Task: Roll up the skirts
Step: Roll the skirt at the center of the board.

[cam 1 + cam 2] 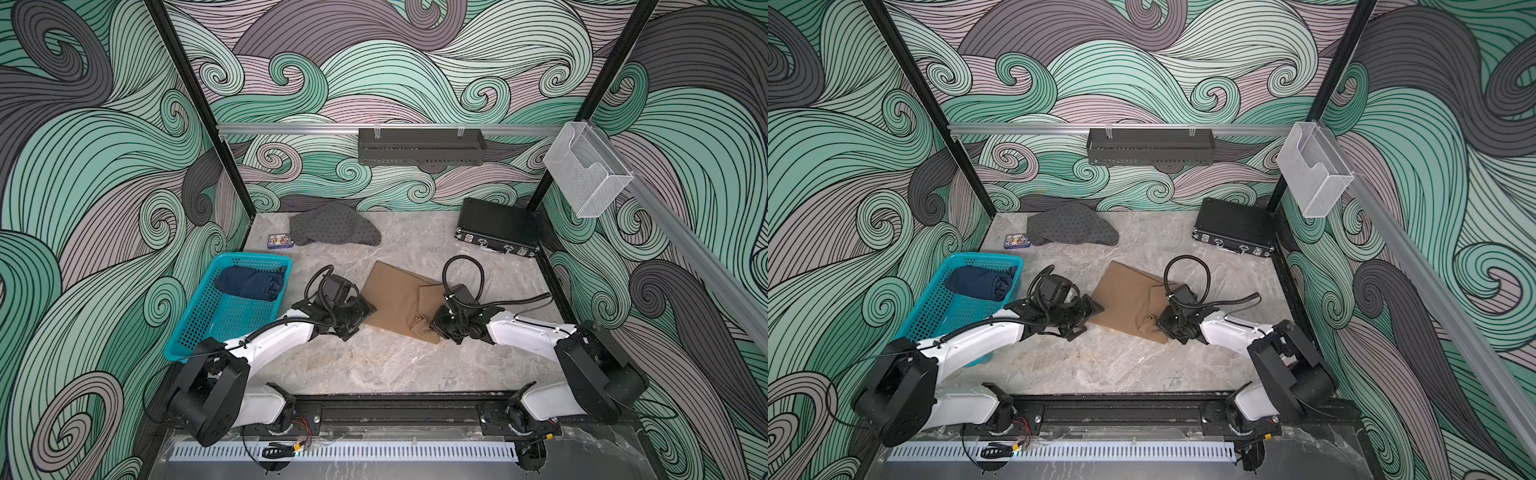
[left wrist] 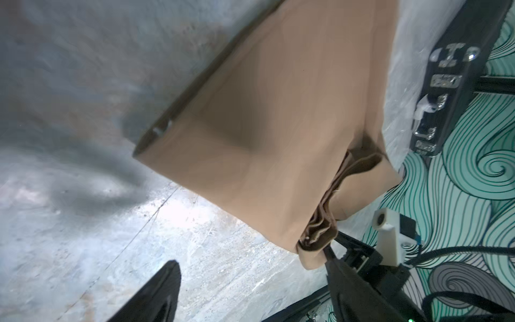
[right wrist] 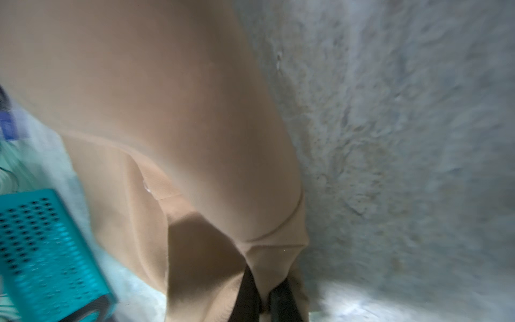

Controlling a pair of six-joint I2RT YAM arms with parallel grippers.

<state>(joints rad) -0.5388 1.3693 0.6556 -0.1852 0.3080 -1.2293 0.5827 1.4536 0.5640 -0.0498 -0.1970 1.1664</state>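
As right fingers (image 3: 246,292) pinch the tan skirt (image 1: 395,293) corner, left fingers (image 2: 156,295) gape.

Robot lab cell, wave-patterned walls (image 1: 374,62)

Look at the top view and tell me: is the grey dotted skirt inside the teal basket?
No, the grey dotted skirt lies crumpled on the table, outside the teal basket, which holds the dark blue skirt.
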